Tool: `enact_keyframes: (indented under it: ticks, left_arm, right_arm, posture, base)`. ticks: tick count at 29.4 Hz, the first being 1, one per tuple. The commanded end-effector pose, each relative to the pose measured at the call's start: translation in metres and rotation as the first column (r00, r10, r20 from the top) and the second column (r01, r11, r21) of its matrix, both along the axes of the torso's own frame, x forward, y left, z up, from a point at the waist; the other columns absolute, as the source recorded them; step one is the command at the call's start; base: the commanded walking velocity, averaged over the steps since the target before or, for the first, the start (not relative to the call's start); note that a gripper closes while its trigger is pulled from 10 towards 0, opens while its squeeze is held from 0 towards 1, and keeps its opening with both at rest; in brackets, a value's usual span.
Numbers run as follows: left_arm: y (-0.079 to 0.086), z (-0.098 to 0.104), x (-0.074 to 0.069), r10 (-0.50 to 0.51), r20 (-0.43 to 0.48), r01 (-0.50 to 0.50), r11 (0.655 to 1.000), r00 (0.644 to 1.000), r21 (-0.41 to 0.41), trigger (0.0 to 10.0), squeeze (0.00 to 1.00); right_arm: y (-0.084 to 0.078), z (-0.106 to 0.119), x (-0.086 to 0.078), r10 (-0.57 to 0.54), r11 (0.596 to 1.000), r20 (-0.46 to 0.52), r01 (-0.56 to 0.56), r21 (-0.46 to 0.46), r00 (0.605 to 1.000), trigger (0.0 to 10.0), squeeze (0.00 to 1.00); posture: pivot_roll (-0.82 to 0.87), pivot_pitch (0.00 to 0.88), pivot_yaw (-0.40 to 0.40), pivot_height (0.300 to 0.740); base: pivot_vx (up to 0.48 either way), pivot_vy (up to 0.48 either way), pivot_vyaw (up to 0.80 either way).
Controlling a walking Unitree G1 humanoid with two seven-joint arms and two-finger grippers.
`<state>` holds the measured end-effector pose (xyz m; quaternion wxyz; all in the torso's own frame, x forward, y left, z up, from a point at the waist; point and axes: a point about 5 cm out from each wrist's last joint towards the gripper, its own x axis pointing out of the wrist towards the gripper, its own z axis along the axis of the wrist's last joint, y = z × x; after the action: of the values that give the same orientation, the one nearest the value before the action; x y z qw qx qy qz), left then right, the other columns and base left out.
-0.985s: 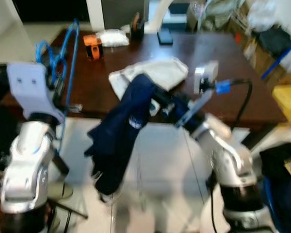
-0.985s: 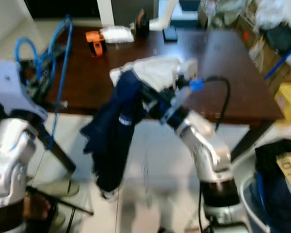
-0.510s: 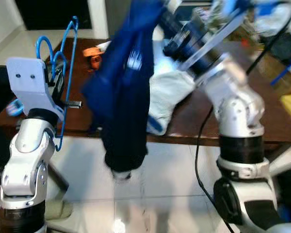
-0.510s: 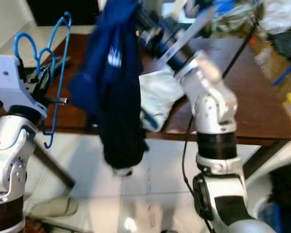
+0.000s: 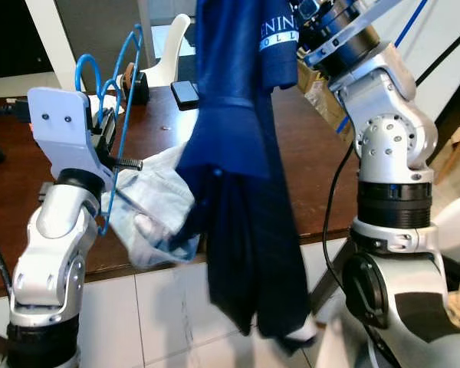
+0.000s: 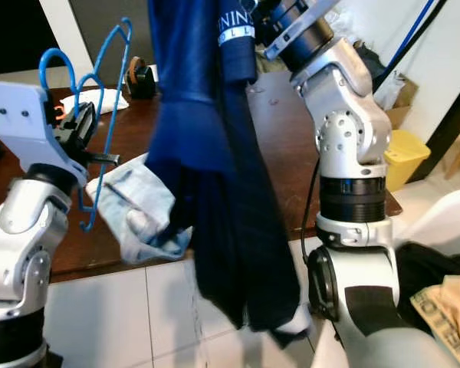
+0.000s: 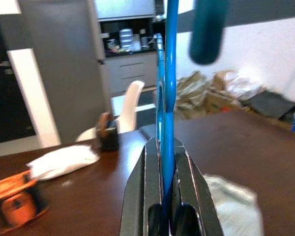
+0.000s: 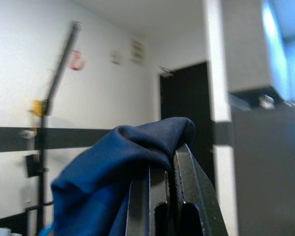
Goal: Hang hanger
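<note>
overhead, right tool clenched on navy shirt, left tool gripping blue hanger, brown table behind

Navy shirt has white print, partly cut off: "ENIN" over "OLL"; nothing else legible.

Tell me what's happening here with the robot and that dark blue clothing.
The robot's right gripper is shut on a navy blue garment with white lettering, holding it up high so it hangs down in front of the dark wooden table. Its left gripper is clamped on a blue wire hanger, held upright over the table. A pale blue crumpled cloth lies at the table's edge. The garment is not yet on the hanger.
</note>
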<state>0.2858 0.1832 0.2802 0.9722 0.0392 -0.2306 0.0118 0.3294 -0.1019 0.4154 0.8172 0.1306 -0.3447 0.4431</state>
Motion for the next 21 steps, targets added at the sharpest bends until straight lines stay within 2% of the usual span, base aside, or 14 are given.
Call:
enact_keyframes:
  ticks: [1,7,11,15,19,21]
  left_arm:
    - [0.001,-0.003,0.001,0.010,-0.008,-0.010,1.000,1.000,0.000,10.0,0.00]
    - [-0.003,-0.004,0.001,0.010,-0.005,-0.010,1.000,1.000,-0.002,10.0,0.00]
    - [-0.003,-0.004,0.001,0.011,-0.004,-0.011,1.000,1.000,-0.003,10.0,0.00]
    - [-0.004,-0.005,-0.001,0.015,-0.004,-0.015,1.000,1.000,-0.011,10.0,0.00]
    - [-0.005,-0.006,-0.001,0.015,-0.004,-0.015,1.000,1.000,-0.015,10.0,0.00]
    - [-0.009,-0.008,0.001,0.012,-0.015,-0.013,1.000,1.000,-0.022,10.0,0.00]
  right_arm:
    - [0.008,0.019,-0.010,0.019,1.000,0.091,-0.019,-0.005,0.996,10.0,0.00]
    - [0.025,0.032,-0.004,0.036,0.999,0.112,-0.031,-0.042,0.993,10.0,0.00]
    - [0.026,0.034,-0.004,0.042,0.998,0.118,-0.037,-0.042,0.992,10.0,0.00]
    - [0.027,0.052,-0.010,0.082,0.996,0.152,-0.085,0.013,0.985,10.0,0.00]
    - [0.027,0.055,-0.011,0.088,0.995,0.157,-0.093,0.025,0.984,10.0,0.00]
    - [0.039,0.041,-0.001,0.060,0.996,0.101,-0.054,-0.064,0.993,10.0,0.00]
  posture:
    - [0.08,0.081,-0.014,0.740]
    - [0.08,0.078,-0.027,0.740]
    - [0.08,0.077,-0.030,0.740]
    - [0.08,0.072,-0.038,0.740]
    - [0.08,0.073,-0.039,0.740]
    - [0.08,0.073,-0.047,0.740]
  base:
    - [0.480,0.000,0.00]
    - [0.407,0.000,0.00]
    - [0.453,0.000,0.00]
    - [0.397,0.000,0.00]
    - [0.480,0.000,0.00]
    - [0.000,0.000,0.00]
